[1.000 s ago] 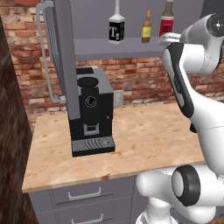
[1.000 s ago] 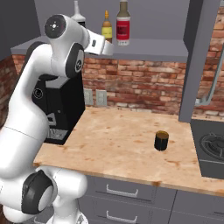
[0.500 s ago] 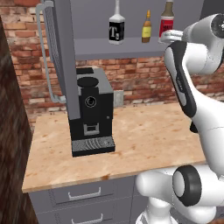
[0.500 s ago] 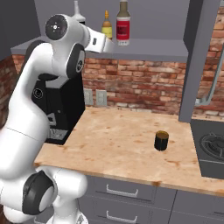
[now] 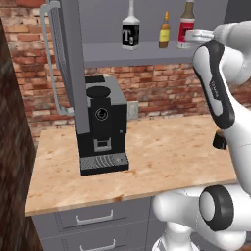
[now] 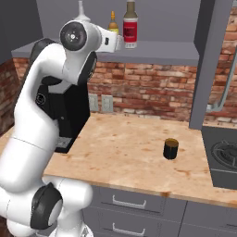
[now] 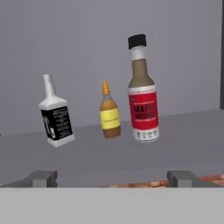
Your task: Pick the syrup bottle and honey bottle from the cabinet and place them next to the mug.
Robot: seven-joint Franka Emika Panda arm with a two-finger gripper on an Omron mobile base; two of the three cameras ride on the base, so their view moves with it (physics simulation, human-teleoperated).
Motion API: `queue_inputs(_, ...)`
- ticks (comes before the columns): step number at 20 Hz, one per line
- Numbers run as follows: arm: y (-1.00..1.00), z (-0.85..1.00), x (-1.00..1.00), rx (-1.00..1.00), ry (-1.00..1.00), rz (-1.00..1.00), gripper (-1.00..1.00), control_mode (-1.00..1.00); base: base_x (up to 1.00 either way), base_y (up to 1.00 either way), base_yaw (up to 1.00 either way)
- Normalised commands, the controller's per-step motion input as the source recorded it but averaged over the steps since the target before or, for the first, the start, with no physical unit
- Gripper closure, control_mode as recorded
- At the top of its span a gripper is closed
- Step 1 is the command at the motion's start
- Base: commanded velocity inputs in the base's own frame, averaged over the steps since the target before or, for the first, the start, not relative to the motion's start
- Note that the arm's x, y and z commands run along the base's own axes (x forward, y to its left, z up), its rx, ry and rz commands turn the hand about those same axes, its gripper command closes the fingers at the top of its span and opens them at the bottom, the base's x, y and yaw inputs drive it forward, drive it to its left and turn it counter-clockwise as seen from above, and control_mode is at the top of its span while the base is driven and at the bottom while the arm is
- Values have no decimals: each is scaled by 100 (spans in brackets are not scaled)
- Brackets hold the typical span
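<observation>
On the grey cabinet (image 7: 183, 127) shelf, three bottles stand upright in one row, apart from each other.

Item 1: syrup bottle (image 7: 142, 92), tall, slim, brownish body, black cap, large red label with dark lettering too blurred to read; rightmost in the hand view and tallest.

Item 2: honey bottle (image 7: 109, 113), short, amber, narrow orange-brown neck, yellow label with no legible text; between the other two.

Item 3: white bottle (image 5: 131, 28) with white neck and cap; black label showing a large "T" in the left base view; leftmost.

Item 4: mug (image 6: 171, 148), one, squat dark cylinder, standing alone on the speckled tan wooden counter (image 6: 134, 157), well apart from the shelf above.

Item 5: coffee machine (image 5: 100, 127), one, black, boxy, ribbed drip tray at its foot, against the red brick wall (image 5: 162, 88).

Item 6: gripper (image 7: 113, 177), raised to shelf level before the bottles, fingers spread wide apart, holding nothing, touching none of them.

Item 7: grey drawers (image 6: 139, 208) under the counter, flat fronts with pale bar handles.
</observation>
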Motion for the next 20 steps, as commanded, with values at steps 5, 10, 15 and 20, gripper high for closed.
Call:
queue_inputs(5,-16,2,15,-6,19,1,-100,-100,0,0,0)
queue_inputs(10,-1,12,5,-7,20,0,-100,-100,0,0,0)
queue_inputs(15,-7,-10,15,0,0,0,-100,-100,0,0,0)
queue_inputs(20,-1,-4,47,0,5,0,-100,-100,0,0,0)
